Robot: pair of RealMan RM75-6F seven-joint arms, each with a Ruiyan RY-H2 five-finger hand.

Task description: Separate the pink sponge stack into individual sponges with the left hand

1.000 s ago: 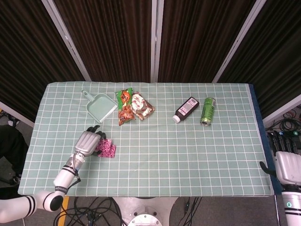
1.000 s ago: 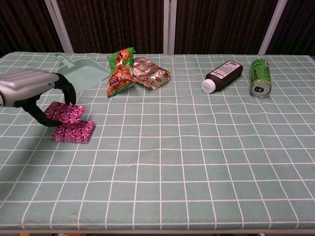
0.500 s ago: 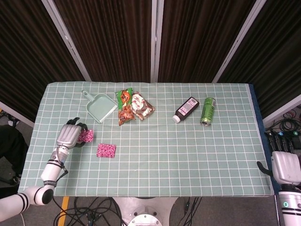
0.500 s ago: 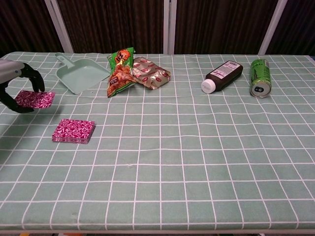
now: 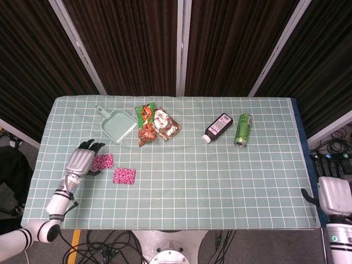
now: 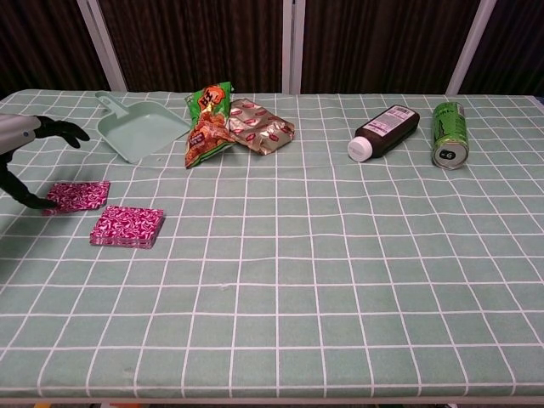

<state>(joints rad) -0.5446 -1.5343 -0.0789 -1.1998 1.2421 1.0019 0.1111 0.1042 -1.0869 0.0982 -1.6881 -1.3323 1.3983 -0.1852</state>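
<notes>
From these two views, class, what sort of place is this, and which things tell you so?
Probably a robot test lab: a table with a green checked tablecloth, dark curtain panels behind it, loose cables on the floor, and unrelated props like a green drink can.

right hand point(image 5: 334, 195) half out of frame

The surface point(image 5: 220, 176) wears a pale green cloth with a white grid. Two sponges point(image 5: 124, 175) point(image 5: 103, 161) are pink with a white swirl pattern. The dustpan point(image 5: 118, 125) is mint green, the can point(image 5: 242, 130) bright green, the bottle point(image 5: 218, 127) dark brown with a white cap. The left robot hand point(image 5: 78, 161) is silver with black fingers.
</notes>
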